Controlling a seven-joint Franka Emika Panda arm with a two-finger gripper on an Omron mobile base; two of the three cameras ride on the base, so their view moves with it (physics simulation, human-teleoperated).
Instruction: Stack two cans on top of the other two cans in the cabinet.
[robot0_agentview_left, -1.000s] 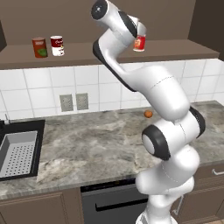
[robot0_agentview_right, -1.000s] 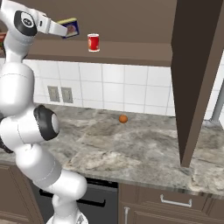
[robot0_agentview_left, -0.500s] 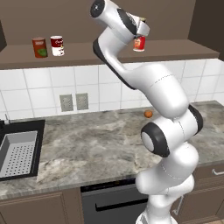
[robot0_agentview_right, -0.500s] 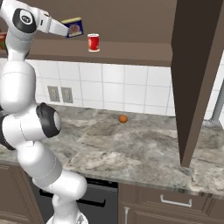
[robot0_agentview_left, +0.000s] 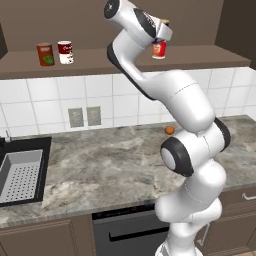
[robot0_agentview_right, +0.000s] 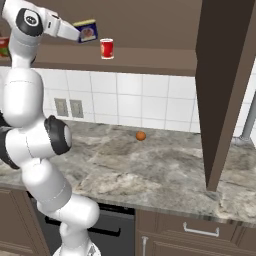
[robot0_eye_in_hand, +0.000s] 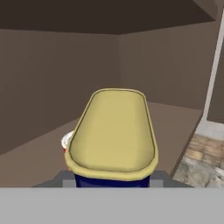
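While the gripper (robot0_agentview_right: 81, 34) is clamped on the small dark blue can (robot0_agentview_right: 88, 31) and holds it in the air above the cabinet's shelf ledge (robot0_agentview_left: 100, 59), nothing is stacked yet. The bright red can stands on that ledge just beside the blue can — almost under it. The red-topped, white-bottomed can and the dull orange-red can (robot0_agentview_left: 45, 54) stand side by side on the ledge, well apart from the bright red can, each with a bare top. Both lifts remain, by my reckoning. Open room: the ledge between the red-topped can and the bright red can is bare. Edges to mind — the ledge's front lip and the cabinet back wall.
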